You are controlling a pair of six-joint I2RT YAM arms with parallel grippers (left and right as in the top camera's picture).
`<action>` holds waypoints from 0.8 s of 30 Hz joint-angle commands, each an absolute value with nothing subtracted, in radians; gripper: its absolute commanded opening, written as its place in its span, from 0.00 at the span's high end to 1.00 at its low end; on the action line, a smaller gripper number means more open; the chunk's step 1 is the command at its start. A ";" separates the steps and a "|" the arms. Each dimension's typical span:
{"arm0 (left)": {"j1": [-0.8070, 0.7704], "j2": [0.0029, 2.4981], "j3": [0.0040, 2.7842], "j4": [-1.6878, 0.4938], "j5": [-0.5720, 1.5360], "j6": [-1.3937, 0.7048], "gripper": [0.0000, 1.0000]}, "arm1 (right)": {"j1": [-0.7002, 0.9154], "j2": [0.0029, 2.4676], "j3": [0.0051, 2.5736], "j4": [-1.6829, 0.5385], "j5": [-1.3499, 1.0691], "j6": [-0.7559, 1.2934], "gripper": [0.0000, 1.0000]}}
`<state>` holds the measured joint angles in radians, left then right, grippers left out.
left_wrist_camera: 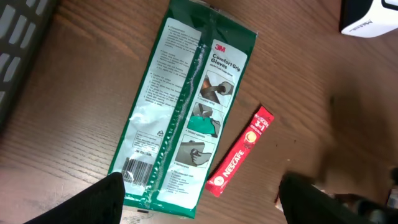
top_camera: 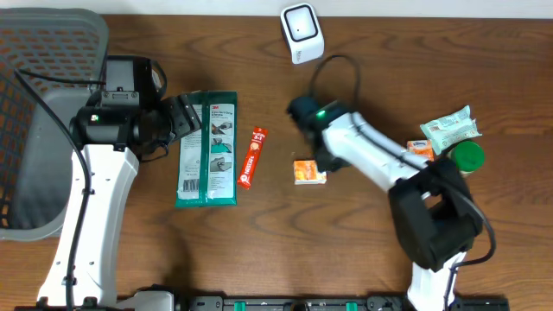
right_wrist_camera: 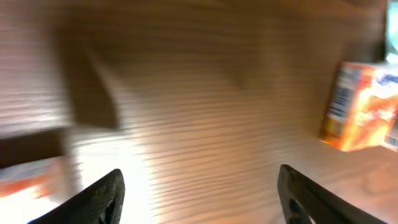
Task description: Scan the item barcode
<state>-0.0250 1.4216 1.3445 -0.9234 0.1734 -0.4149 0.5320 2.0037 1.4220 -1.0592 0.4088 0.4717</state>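
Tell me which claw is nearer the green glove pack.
Left. The left claw sits at the upper left corner of the green glove pack, open. The right claw is well off to the pack's right, beyond the red Nescafe stick, near the orange box.

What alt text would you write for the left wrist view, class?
A green glove pack lies flat on the wooden table, barcode facing up, a red coffee stick beside it. The open left gripper hovers above, empty.
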 commanded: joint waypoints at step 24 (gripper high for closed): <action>-0.022 1.418 1.353 -0.927 0.167 -0.408 0.20 | 0.563 2.005 1.468 -1.022 0.017 0.239 0.34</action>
